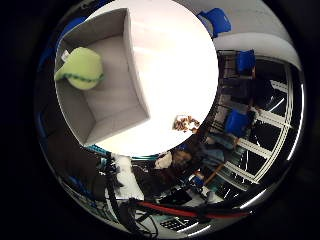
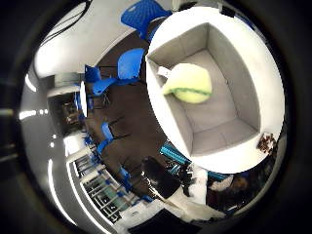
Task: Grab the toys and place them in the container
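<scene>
Both palm cameras look down on a round white table (image 1: 175,65), and on it sits the grey open-topped container (image 2: 229,97), a square box with upright walls. Inside the container is a yellow-green plush toy (image 2: 189,83) with a dark green stitched band across it and a small white tag at one end; it is in mid-air above the container's floor, close to one wall and near a corner. The floor of the box is bare grey. Out on the tabletop, well apart from the container and close to the table's edge, there's a small brown-and-white patterned toy (image 1: 186,123), too small to make out clearly. No part of the hand shows in either view, so how its fingers stand cannot be told, nor whether they have anything in them. Around the table, blue chairs (image 2: 129,63) stand on a dark floor.
</scene>
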